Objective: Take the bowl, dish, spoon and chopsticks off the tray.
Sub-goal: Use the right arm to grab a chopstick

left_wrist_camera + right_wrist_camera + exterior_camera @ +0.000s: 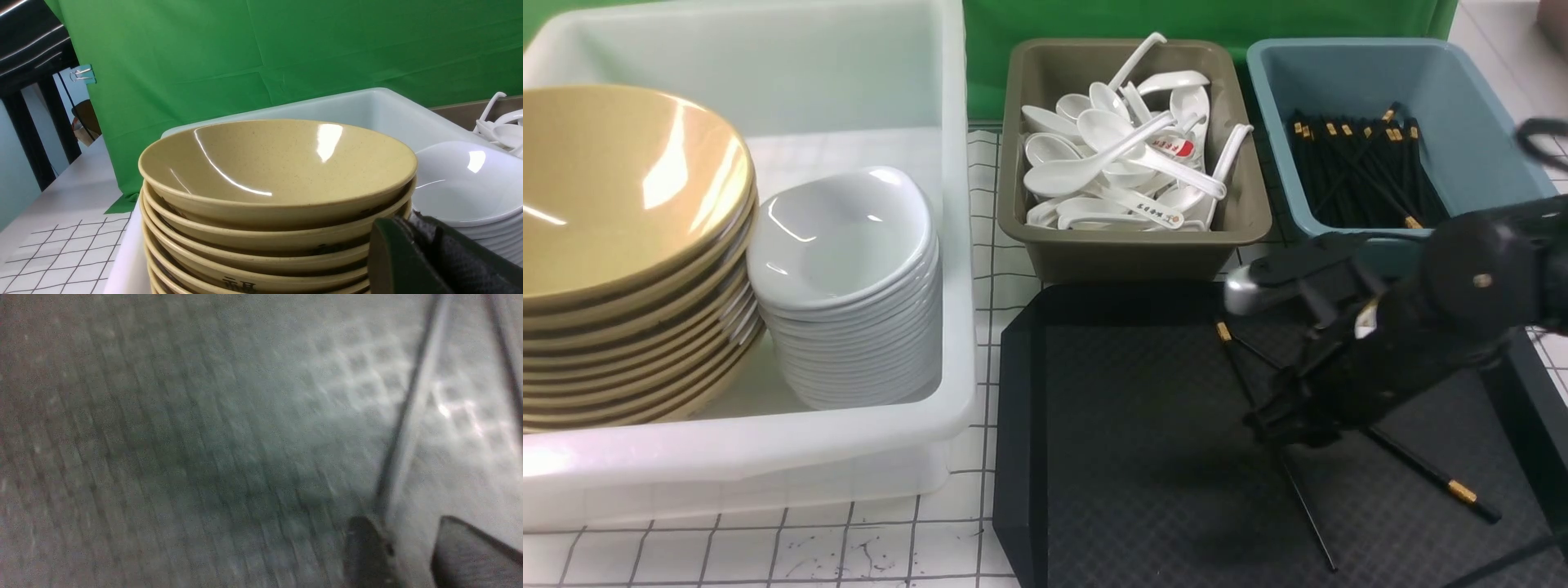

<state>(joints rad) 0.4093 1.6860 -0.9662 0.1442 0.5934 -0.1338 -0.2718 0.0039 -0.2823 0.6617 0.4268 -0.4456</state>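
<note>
Front view puts the right gripper (1262,423) low over the big black diamond-textured plastic tray (1127,457), jaws parted and seemingly empty, right above the pair of thin black gold-banded chopsticks (1417,464) — splayed in a V, lying roughly front-to-back — this arm plainly the nearer.

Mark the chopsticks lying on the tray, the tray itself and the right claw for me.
chopsticks (1462,491): front view, gold band of one stick.
tray (1127,425): front view, bare textured floor.
right claw (1267,425): front view, between its fingertips, low over the tray.
</note>
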